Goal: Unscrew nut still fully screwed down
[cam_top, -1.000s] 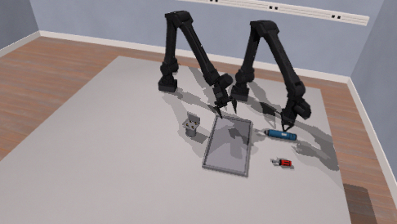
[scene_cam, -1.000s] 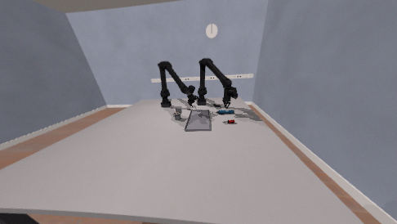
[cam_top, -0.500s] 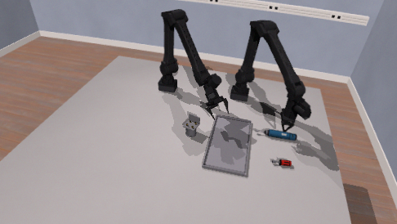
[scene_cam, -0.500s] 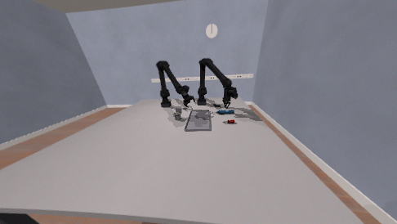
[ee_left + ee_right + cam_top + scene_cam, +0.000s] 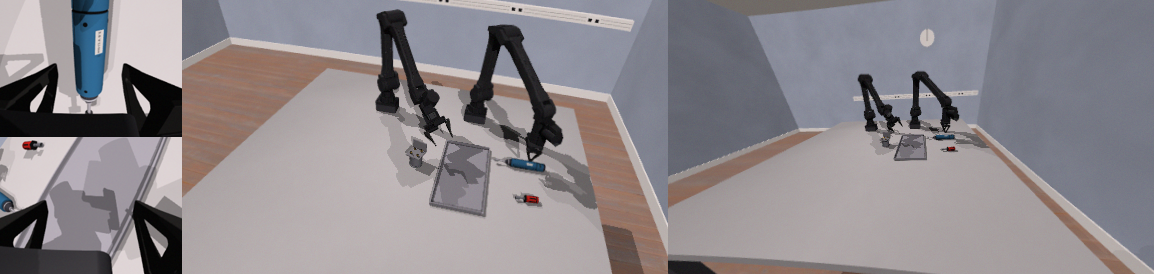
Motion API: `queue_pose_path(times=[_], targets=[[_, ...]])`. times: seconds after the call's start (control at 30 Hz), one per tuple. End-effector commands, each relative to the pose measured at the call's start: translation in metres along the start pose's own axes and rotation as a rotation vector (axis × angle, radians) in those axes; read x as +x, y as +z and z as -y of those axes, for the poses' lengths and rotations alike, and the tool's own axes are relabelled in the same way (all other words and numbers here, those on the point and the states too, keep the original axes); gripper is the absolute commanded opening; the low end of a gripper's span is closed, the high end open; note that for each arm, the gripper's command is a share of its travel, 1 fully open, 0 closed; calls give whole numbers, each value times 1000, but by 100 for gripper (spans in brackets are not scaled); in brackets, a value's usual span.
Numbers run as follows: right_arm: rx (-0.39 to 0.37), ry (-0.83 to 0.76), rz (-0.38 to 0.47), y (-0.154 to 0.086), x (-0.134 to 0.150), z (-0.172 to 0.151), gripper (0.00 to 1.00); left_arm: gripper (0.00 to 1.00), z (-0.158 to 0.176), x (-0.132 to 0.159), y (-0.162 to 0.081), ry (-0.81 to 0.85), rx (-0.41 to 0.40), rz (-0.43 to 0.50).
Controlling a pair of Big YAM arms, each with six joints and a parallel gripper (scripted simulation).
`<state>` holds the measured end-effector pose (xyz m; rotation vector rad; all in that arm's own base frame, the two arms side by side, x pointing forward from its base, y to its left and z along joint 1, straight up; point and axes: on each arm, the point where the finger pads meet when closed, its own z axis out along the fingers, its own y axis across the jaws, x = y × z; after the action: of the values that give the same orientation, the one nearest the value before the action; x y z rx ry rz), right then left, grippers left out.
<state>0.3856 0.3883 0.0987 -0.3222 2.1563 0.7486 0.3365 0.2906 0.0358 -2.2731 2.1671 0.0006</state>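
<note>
Joint module [image 5: 415, 161] [image 5: 885, 143] upright on surface beside tray [image 5: 458, 210] [image 5: 910, 159] [image 5: 63, 166], bracket [image 5: 419, 144] on top; which nut is fully down, cannot tell. Right gripper [image 5: 443, 141] [image 5: 897, 128] [image 5: 91, 202] near, jaws wide, nothing held, probably to steady unfixed module. Electric nut driver [image 5: 526, 165] [image 5: 944, 137] [image 5: 90, 55] [image 5: 5, 202] lies beside tray; left gripper [image 5: 533, 157] [image 5: 946, 131] [image 5: 90, 65] above, jaws apart astride barrel, likely for grasp.
</note>
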Motion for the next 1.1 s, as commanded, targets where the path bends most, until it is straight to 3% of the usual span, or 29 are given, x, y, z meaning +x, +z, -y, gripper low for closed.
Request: queue_pose_path(times=[0.0, 0.17, 0.57, 0.73, 1.07], targets=[[-28, -76, 54, -12, -26, 11, 86, 65, 10, -7, -10, -5, 26, 19], [-31, -70, 44, -5, -27, 5, 86, 65, 10, -7, -10, -5, 26, 19], [-119, -231, 86, -47, -44, 50, 86, 65, 10, -7, -10, -5, 26, 19], [-124, -223, 76, -40, -46, 45, 86, 65, 10, -7, -10, -5, 26, 19], [-187, -375, 138, -82, -52, 77, 86, 65, 10, -7, -10, -5, 26, 19]])
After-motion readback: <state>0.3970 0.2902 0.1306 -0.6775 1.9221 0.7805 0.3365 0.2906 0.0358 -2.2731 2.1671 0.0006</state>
